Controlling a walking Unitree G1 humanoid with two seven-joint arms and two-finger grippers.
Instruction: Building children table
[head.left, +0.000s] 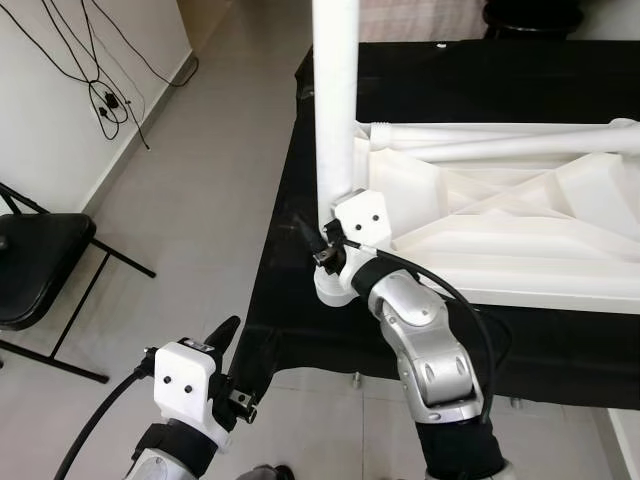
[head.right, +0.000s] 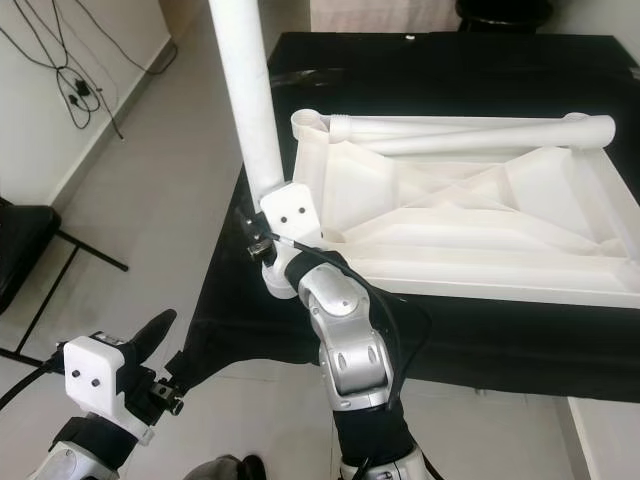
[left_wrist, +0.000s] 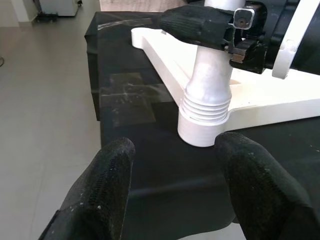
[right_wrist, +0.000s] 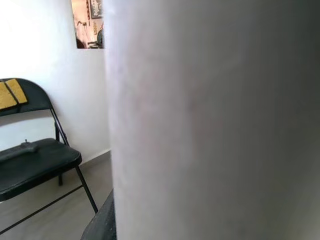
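White table leg stands upright in the corner socket of the upside-down white tabletop, which lies on a black cloth. Right gripper is clamped around the leg's lower end. Left gripper hangs low off the cloth's edge, fingers apart. Black folding chair stands left by the wall.

Bright, even daylight; soft shadows; sharp eye views, right wrist close-up blurred.
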